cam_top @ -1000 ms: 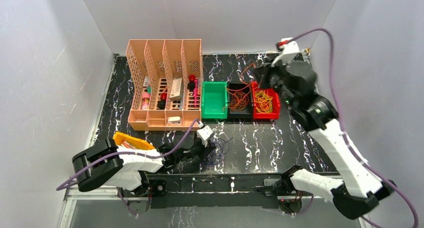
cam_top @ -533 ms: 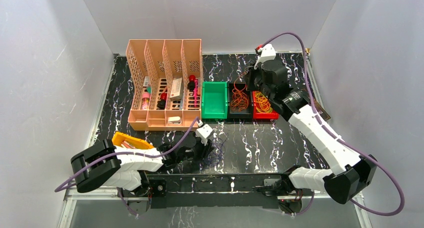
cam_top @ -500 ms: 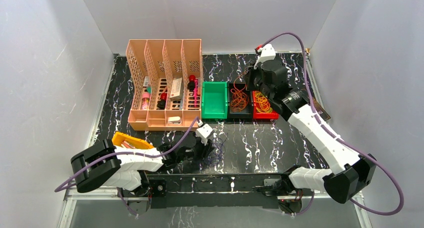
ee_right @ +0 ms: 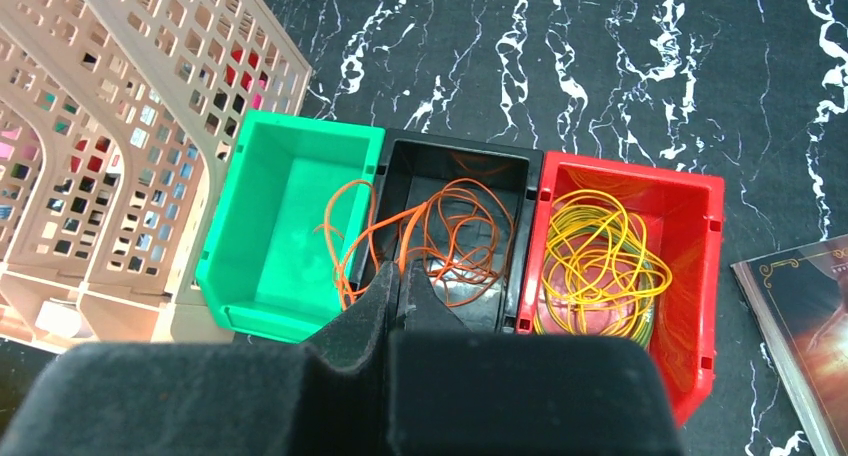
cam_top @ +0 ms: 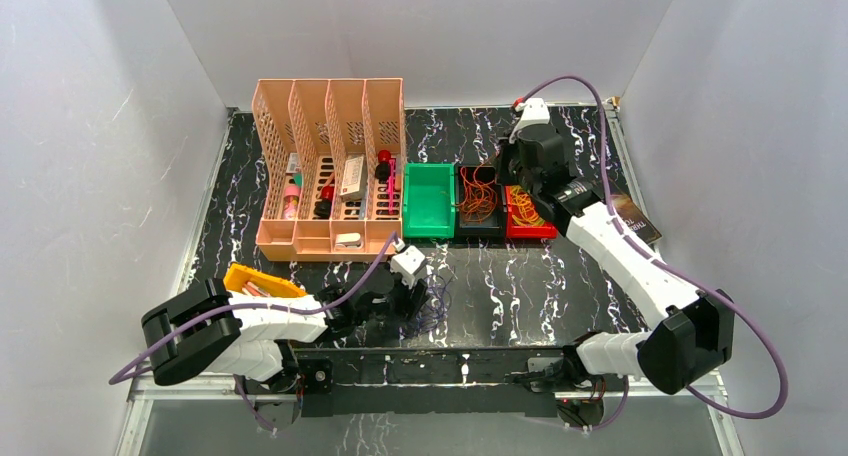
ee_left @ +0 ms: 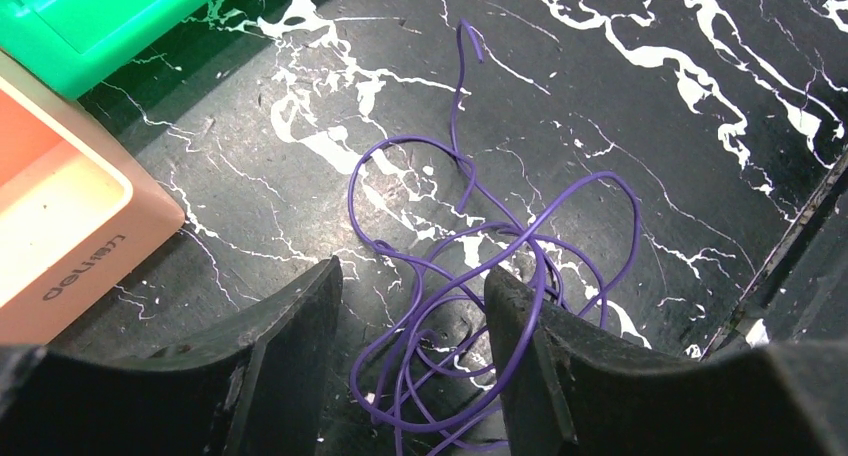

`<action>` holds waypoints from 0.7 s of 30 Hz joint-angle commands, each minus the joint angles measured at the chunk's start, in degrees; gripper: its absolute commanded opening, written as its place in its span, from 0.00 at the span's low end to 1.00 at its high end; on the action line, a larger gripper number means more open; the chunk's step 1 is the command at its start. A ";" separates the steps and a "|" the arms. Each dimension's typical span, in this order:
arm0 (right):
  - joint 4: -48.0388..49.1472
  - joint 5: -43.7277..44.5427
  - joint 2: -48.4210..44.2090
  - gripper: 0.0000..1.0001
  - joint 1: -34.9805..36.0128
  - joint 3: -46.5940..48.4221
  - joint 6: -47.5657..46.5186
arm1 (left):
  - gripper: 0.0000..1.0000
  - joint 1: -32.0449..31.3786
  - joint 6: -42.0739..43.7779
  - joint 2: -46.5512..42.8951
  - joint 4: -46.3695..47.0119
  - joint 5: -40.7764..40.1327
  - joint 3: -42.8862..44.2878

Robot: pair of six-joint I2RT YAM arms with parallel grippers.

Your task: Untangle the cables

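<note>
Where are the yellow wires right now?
In the right wrist view, the yellow wires lie coiled inside the red bin at the right end of the row, next to the black bin that holds the orange wires.

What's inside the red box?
A tangled heap of yellow wires fills the red box. They cover most of its floor, so anything under them is hidden. The right gripper blocks the near corner.
</note>
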 commanded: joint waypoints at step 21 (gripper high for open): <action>5.86 -1.12 -5.73 0.00 -0.86 3.82 -1.11 | 0.59 -0.21 -0.93 -0.89 -0.32 -2.12 1.94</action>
